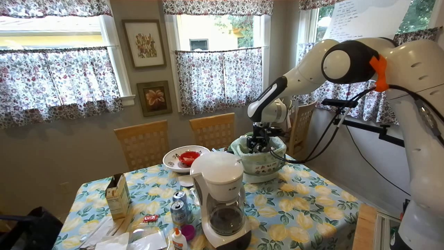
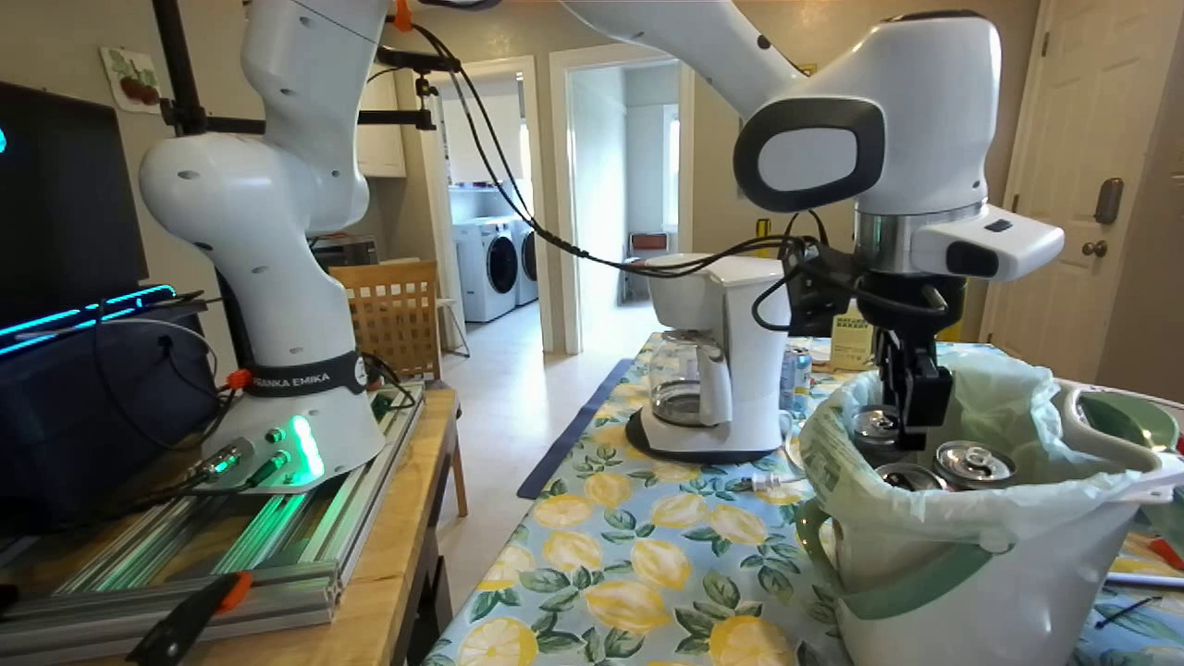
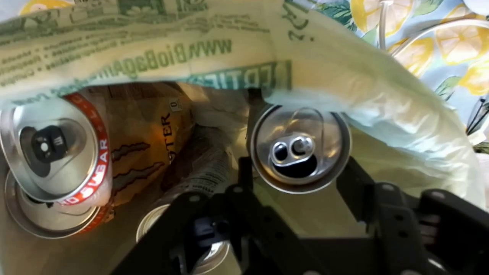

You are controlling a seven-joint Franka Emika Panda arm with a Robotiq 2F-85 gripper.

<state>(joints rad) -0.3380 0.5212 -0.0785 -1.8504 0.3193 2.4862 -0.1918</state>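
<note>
My gripper [image 2: 914,430] points down into a pale bin [image 2: 999,592] lined with a thin green bag [image 3: 344,57]; in an exterior view the gripper [image 1: 257,147] also shows inside the bin [image 1: 265,168]. In the wrist view the jaws [image 3: 296,179] stand close against both sides of an upright, opened silver can [image 3: 300,147], apparently gripping it. Its lid also shows in an exterior view [image 2: 874,425]. The can's lower body and the fingertips are partly hidden. Two red-rimmed cans [image 3: 57,149] lean together at the left, and another silver can [image 3: 153,217] lies partly behind the left finger.
A white coffee maker [image 1: 218,173] stands beside the bin, also in an exterior view [image 2: 721,361]. A white bowl [image 1: 173,161] holds a red dish [image 1: 189,158]. Two cans [image 1: 178,211], a glue bottle [image 1: 178,239] and a carton [image 1: 117,198] stand on the lemon-print tablecloth [image 1: 298,211].
</note>
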